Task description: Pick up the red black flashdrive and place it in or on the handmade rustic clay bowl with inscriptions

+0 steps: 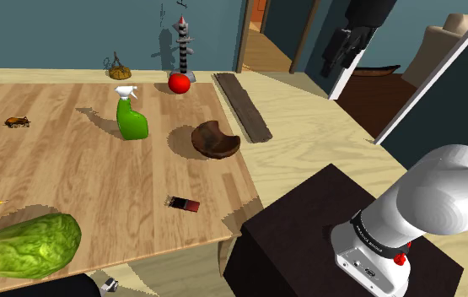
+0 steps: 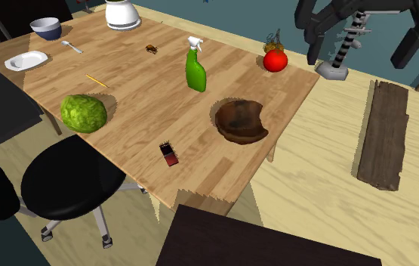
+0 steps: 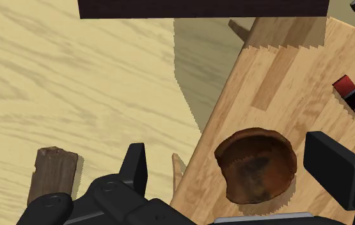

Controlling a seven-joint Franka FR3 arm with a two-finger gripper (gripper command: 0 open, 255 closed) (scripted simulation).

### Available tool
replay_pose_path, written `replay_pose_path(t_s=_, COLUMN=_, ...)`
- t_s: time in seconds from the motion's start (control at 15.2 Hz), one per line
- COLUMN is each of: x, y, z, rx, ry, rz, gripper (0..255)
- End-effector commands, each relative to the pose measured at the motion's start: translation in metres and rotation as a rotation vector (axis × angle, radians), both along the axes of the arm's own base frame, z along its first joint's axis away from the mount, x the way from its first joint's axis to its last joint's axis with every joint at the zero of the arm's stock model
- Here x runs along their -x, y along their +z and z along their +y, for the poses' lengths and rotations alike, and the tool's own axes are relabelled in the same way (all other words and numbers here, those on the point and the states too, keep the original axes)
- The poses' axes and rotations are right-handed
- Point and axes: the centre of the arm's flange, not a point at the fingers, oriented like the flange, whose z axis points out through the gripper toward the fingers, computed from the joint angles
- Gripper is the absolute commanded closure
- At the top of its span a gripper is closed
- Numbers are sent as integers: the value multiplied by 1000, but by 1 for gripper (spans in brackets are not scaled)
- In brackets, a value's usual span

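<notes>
Closest to you, at the lower right of the shoulder view, the white robot arm point(image 1: 443, 198) stands on its dark box stand point(image 1: 308, 228). A dark band at the arm's base carries small pale lettering, too fine to read.

The black jaws hang high at the upper right of that view, well above everything. In the wrist view they stand wide apart, open and holding nothing.

Your target, the small flat rectangular flash drive point(image 1: 184, 203) point(image 2: 169, 154) point(image 3: 350, 93), is red at one end and black at the other. It lies flat on the light wooden worktop point(image 1: 72, 169) point(image 2: 132, 75) point(image 3: 297, 83), at lower centre of the shoulder view, near the edge that faces the stand. Any mark on its black end is illegible.

The rough brown bowl point(image 1: 216, 140) point(image 2: 241, 121) point(image 3: 257, 164) with an uneven, notched rim sits upright near the worktop's corner, apart from the drive. In the wrist view you see it between the jaws, untouched. You can make out no inscriptions.

At upper centre of the shoulder view stands a green spray bottle with a white trigger point(image 1: 130, 114) point(image 2: 195, 68), without a readable label.
</notes>
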Motion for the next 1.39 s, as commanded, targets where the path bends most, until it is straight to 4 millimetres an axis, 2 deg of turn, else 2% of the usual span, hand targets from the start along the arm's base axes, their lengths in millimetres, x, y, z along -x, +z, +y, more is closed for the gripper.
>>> replay_pose_path(t_s=0.0, x=0, y=0, z=0, rx=0, ry=0, rz=0, gripper=0)
replay_pose_path(t_s=0.66, x=-54, y=-97, z=71, rx=-6, ry=164, rz=23, gripper=0)
replay_pose_path(t_s=1.32, x=-92, y=-194, z=150, rx=-11, ry=327, rz=46, gripper=0)
